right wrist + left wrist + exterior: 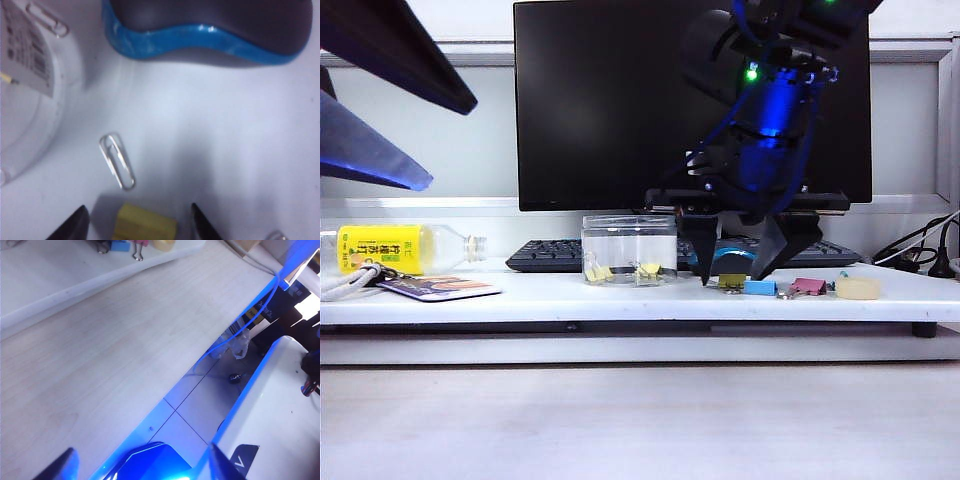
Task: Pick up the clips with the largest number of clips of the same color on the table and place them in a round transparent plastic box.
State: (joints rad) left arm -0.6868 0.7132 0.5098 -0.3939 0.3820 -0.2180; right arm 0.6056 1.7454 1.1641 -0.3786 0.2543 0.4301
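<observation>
Yellow plastic is about all I can see of the clip (145, 224) between my right gripper (140, 225) fingers: the frame edge cuts it off, so its handles and long axis are hidden. Those jaws stand apart, tips straddling it on the white shelf (210, 150), a paper clip (116, 161) just beside. More yellow clips sit inside the round transparent plastic box (629, 250). My left gripper (142, 467) hangs spread wide over bare tabletop, well apart.
</observation>
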